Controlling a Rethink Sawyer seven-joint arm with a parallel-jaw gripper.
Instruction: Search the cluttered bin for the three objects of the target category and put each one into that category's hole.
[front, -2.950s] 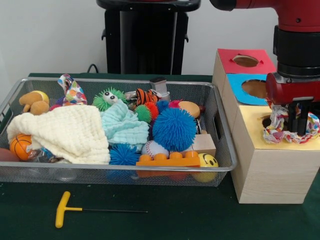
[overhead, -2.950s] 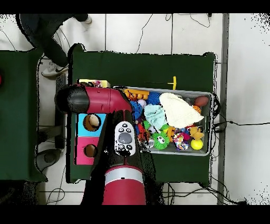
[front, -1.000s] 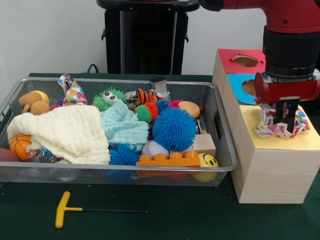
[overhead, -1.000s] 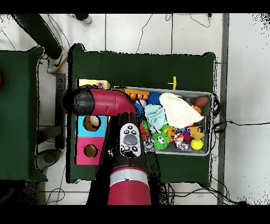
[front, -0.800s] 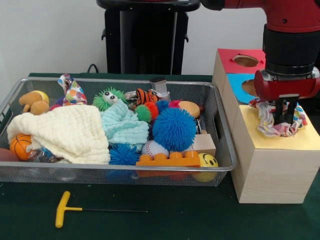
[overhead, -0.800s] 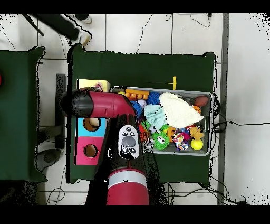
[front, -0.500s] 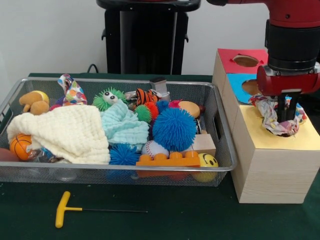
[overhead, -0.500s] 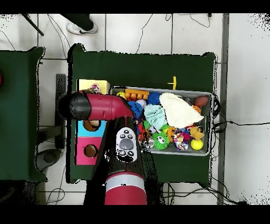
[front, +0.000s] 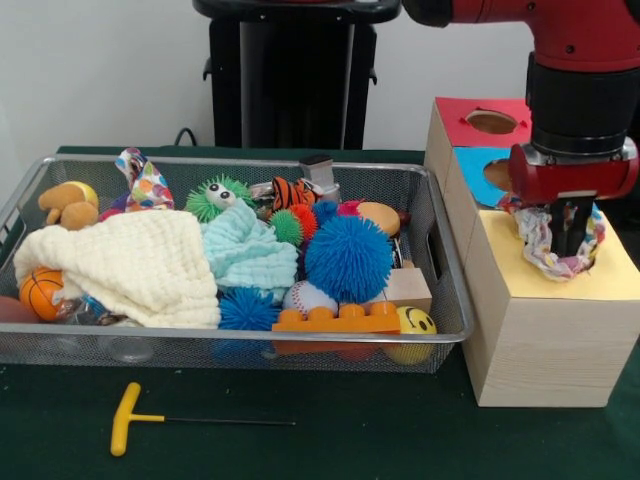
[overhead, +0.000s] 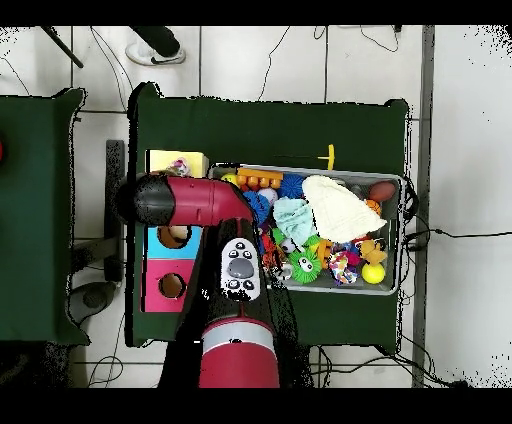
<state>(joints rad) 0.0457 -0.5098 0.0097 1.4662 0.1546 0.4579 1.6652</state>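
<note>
Front view: your gripper (front: 570, 232) hangs over yellow-topped box (front: 545, 330), fingers dark, pushed down through rope ring (front: 556, 245); whether clamped or spread, cannot tell; ring drapes round them and hides hole beneath, so likely being stuffed in, not yet dropped; polka-dot cloth (front: 142, 181) waits at far rim of bin (front: 437, 300), half buried because clutter crowds it; overhead view: arm covers part of box, nothing more to read.

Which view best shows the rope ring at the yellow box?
The front view: the rope ring hangs around the gripper over the yellow-topped box. Overhead, the red arm hides part of the ring; only a strip of the box shows.
</note>
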